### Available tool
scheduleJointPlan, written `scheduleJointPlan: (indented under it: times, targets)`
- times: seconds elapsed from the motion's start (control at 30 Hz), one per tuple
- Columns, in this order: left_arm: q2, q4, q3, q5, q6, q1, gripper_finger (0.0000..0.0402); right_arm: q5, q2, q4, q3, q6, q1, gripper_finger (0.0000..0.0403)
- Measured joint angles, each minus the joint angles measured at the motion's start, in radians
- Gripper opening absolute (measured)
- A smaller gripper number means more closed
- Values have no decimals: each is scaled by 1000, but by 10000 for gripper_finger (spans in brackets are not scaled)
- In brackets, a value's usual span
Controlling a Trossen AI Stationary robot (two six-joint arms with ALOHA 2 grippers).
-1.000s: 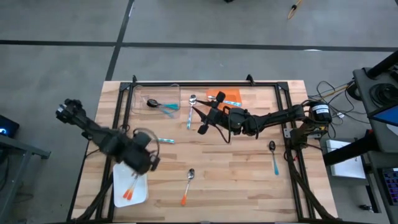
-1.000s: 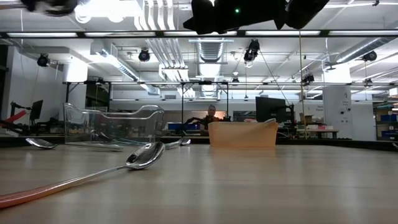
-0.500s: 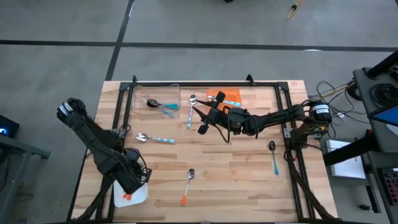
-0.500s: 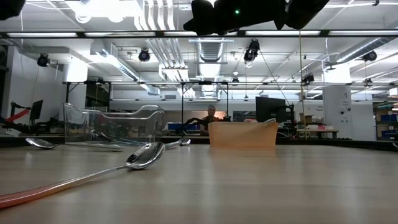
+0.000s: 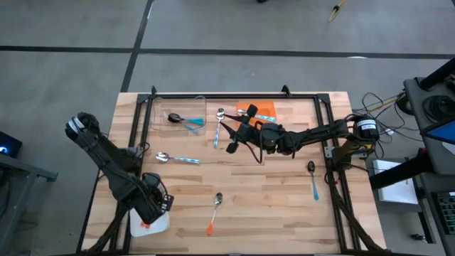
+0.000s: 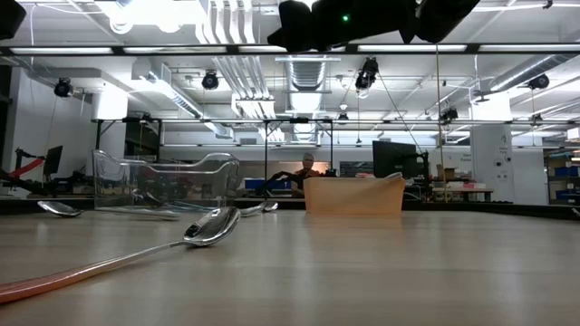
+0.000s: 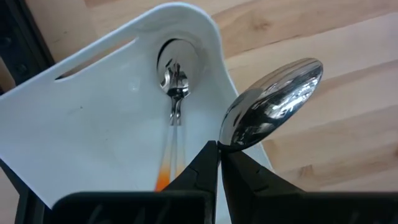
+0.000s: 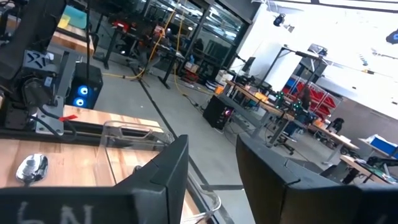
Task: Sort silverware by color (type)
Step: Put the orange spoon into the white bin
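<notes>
Left gripper [image 7: 219,163] sits over the white tray [image 5: 135,226] at the table's 7 o'clock corner, fingers pinched tight on the neck of a silver spoon [image 7: 273,102] — bowl sticking out past the fingertips, above the tray's rim and the bare wood beside it. Inside the tray lie two orange-handled spoons [image 7: 174,106], side by side, bowls touching.

Right gripper [image 5: 229,136] hovers near the table's 12 o'clock area, jaws parted, nothing between them — the gap shows room background in the right wrist view.

Loose silverware on the wooden table [image 5: 270,199]:
- orange-handled spoon [image 5: 215,212] toward 6 o'clock, alone.
- light-blue-handled spoon [image 5: 175,158] toward 9 o'clock.
- another light-blue-handled spoon [image 5: 218,124] just beside the right gripper, near 12.
- dark-bowled spoon with teal handle [image 5: 313,179] at 3 o'clock, near the frame rail.

Clear bin [image 5: 178,114] at about 11 o'clock holds a dark-bowled teal-handled spoon [image 5: 183,121]. Orange bin [image 5: 261,110] at 12 o'clock, partly behind the right arm; a light-blue-handled spoon lies in it.
</notes>
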Motion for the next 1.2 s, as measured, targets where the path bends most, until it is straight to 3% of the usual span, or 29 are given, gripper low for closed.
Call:
scheduleJointPlan:
  times: [0.33,1.2]
  targets:
    - [57,1,0,7,-62,-58,0,0,0,-1,0,0,0,123]
    - [118,10,-1,53,-73,-63,0,0,0,-4,0,0,0,123]
